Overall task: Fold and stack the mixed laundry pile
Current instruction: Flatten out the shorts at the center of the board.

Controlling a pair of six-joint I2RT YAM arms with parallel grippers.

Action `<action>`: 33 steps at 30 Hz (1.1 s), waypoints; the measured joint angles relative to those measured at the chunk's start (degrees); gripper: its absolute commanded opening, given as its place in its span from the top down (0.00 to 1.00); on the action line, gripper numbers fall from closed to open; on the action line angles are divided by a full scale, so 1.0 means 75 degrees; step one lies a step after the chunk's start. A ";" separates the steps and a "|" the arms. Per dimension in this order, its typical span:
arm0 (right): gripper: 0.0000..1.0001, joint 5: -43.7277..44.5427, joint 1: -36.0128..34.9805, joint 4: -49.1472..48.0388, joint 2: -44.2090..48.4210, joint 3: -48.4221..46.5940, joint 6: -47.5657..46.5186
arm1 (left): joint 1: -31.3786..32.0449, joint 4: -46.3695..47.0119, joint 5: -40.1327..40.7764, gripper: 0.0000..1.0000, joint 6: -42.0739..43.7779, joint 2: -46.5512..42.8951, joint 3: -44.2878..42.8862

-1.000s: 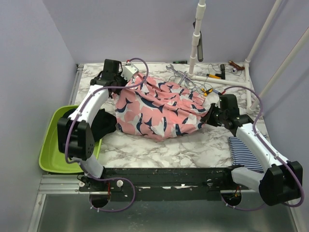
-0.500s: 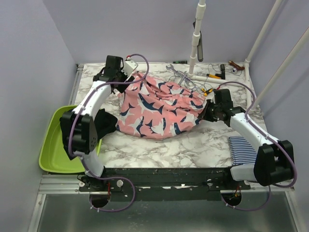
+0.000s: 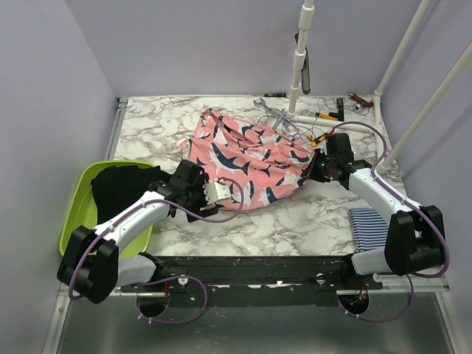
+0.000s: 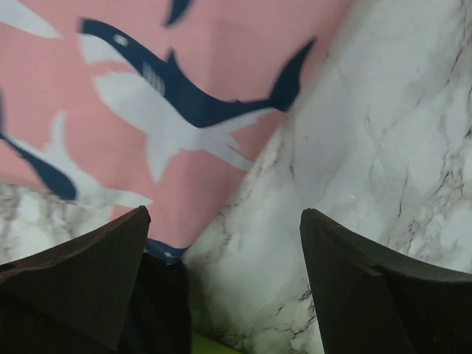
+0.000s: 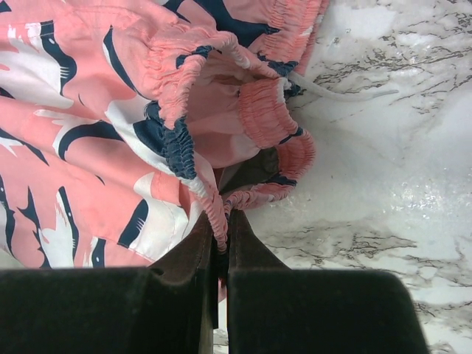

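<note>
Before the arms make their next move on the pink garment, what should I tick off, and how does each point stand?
1. Hold: right gripper shut on the waistband of the pink garment: ok.
2. Free arm: left gripper open over the garment's near edge, gripping nothing: ok.
3. Lie: pink garment flat: not ok, bunched and wrinkled.
4. Space: striped garment lies apart at the near right: ok.
5. Space: black garment in the basin, out of the way: ok.
6. Snags: cables at the far side off the pink garment: cannot tell.
</note>
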State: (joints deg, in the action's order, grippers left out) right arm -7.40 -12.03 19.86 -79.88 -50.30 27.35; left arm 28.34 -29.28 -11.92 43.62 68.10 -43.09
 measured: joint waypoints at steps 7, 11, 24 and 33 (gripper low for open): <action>1.00 0.0000 0.0006 -0.0041 0.0023 0.0000 -0.0003 | 0.0160 0.0836 0.0507 0.23 0.0277 0.1084 0.0522; 0.99 0.0003 0.0006 -0.0044 0.0111 0.0003 -0.0035 | 0.0172 0.1413 0.0688 0.72 0.0300 0.1574 0.0425; 1.00 0.0382 0.0009 0.0318 0.0702 0.0003 -0.0341 | -0.0393 -0.0391 0.0181 1.00 0.0501 -0.0114 -0.0769; 1.00 0.0662 0.0009 0.0440 0.0248 -0.0341 -0.0656 | -0.0918 -0.1684 -0.0749 0.90 0.1174 0.0813 -0.2349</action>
State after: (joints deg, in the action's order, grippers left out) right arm -2.44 -11.97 23.16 -78.02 -52.86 22.44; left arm 21.45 -41.91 -17.54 52.42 74.19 -60.71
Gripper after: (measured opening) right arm 0.063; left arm 0.029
